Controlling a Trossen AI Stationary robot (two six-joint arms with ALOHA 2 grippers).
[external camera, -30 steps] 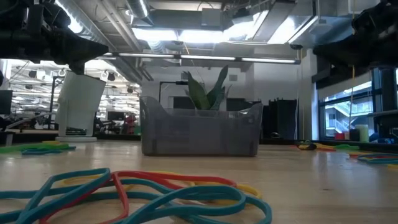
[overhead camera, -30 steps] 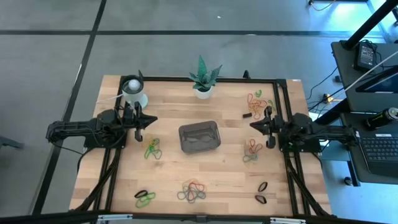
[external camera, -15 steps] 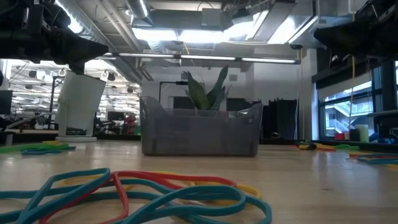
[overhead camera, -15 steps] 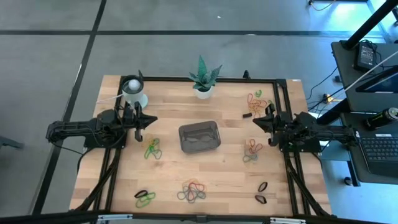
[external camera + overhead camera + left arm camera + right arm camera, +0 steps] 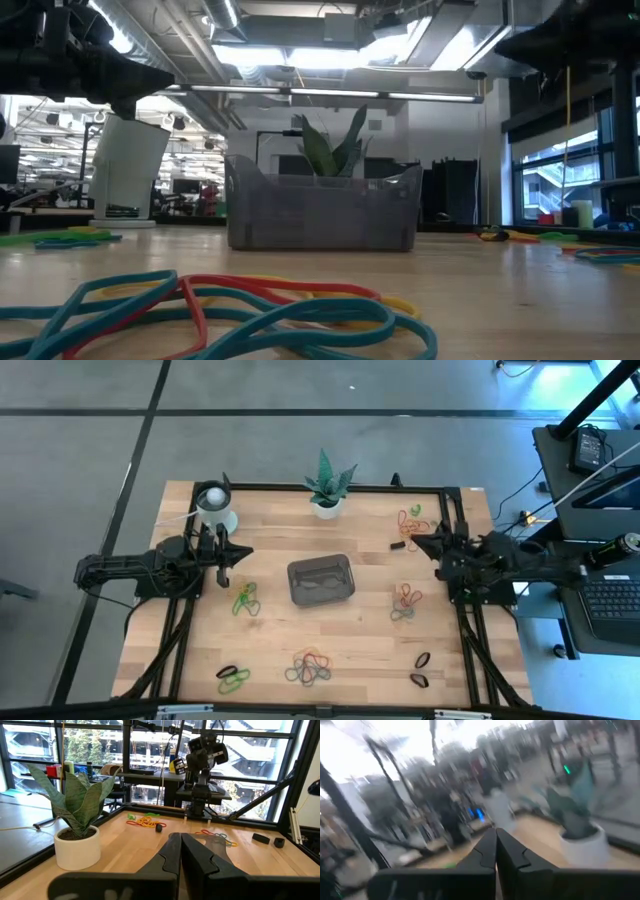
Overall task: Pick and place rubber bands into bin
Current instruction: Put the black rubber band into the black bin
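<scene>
The bands (image 5: pixel 311 667) are thin loops in green, orange, red, yellow and black, lying in small tangles around the wooden surface (image 5: pixel 270 630): one pile at the near edge, others at both near corners, beside each arm and at the far right. The bin (image 5: pixel 321 580), a dark grey see-through tray with low walls, sits mid-surface in front of the plant (image 5: pixel 327 484) and looks empty. The left end effector (image 5: pixel 232 555) hangs over the left side and the right end effector (image 5: pixel 419 541) over the right, both with fingers pressed together and holding nothing.
</scene>
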